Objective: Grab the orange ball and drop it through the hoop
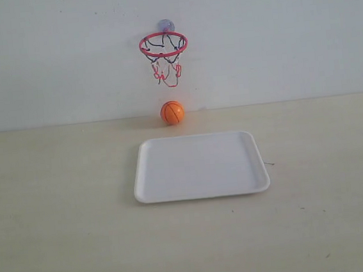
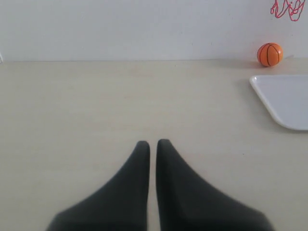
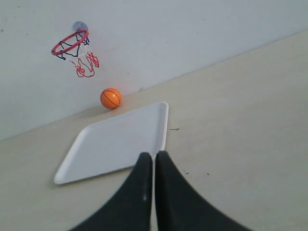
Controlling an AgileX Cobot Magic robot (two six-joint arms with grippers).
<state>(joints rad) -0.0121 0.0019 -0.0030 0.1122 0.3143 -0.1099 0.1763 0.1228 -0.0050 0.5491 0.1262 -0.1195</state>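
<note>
The orange ball (image 1: 172, 112) rests on the table against the back wall, directly below the hoop (image 1: 163, 44), whose red ring and net hang from a suction cup on the wall. The ball (image 2: 269, 54) also shows far off in the left wrist view, with only the net's lower strings (image 2: 287, 9) visible there. In the right wrist view the ball (image 3: 110, 98) and the hoop (image 3: 70, 42) are both distant. My left gripper (image 2: 153, 143) is shut and empty over bare table. My right gripper (image 3: 154, 155) is shut and empty, in the air well short of the tray. Neither arm appears in the exterior view.
A white rectangular tray (image 1: 150, 177) lies flat in front of the ball, mid-table; it is empty. Its corner (image 2: 269, 98) shows in the left wrist view and its rim (image 3: 163, 130) in the right wrist view. The wall stands just behind the ball.
</note>
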